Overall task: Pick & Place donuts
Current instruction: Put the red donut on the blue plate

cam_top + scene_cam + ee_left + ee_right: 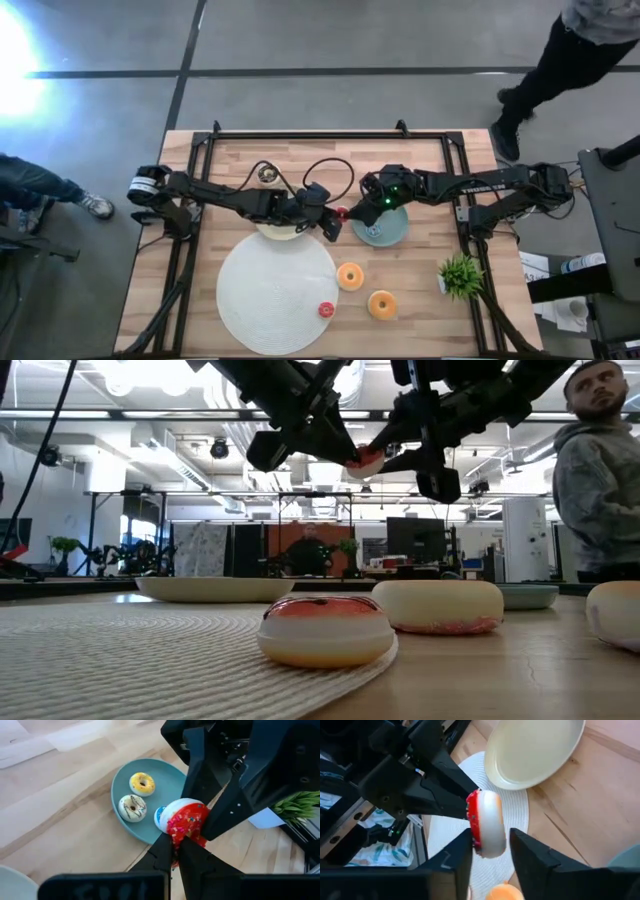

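Mid-air handoff: left gripper (176,849) pinches red donut (186,820) by its edge so right gripper (490,851), fingers around it w/ gaps, can take it over teal plate (120,785).

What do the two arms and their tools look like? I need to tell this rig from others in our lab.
Both arms are dark, jointed links. The left arm trails a looping black cable. The right arm shows a green light near its wrist. Each tool has two flat, wedge-shaped black fingers.
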Motion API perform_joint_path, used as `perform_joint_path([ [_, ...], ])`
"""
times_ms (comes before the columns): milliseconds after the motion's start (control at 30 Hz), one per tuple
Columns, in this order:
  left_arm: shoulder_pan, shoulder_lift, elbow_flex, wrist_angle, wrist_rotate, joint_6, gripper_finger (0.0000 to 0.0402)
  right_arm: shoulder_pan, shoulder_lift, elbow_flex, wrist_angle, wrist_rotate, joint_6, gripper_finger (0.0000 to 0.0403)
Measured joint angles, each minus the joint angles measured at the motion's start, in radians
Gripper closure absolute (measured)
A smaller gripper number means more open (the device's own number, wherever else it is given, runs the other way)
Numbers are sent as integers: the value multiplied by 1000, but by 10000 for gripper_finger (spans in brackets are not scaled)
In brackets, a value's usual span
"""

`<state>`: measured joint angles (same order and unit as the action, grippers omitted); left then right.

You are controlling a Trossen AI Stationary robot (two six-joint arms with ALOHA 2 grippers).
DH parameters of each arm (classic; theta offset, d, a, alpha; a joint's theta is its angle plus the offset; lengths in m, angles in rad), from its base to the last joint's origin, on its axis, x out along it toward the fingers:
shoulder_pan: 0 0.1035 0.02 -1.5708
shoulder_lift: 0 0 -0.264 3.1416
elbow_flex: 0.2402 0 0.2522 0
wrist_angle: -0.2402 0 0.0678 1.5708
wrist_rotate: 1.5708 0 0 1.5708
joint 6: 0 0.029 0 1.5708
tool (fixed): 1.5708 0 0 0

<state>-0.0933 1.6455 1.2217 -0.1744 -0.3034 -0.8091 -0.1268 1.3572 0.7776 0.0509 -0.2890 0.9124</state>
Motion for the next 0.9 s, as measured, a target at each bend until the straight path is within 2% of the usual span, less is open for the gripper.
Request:
perform_joint_path([
  [133, 0, 0, 0, 2, -9, 5, 395, 0, -2, 0, 0, 0, -7, 342],
  [267, 0, 0, 0, 19, -13, 5, 355, 0, -2, 0, -3, 0, -11, 384],
  [500, 0, -2, 0, 28, -15, 28, 247, -23, -23, 0, -90, 48, -10, 389],
  [600, 0, -5, 0, 8, -12, 30, 216, -63, -75, 0, -250, 69, -29, 389],
  [733, -4, -18, 0, -113, 8, 30, 201, -152, -168, 0, -637, 26, -126, 390],
  [800, -4, -22, -1, -164, 8, 30, 200, -194, -187, -1, -799, 38, -186, 390],
  [900, 0, -23, -1, -175, 9, 44, 200, -254, -189, -14, -853, 38, -239, 390],
])
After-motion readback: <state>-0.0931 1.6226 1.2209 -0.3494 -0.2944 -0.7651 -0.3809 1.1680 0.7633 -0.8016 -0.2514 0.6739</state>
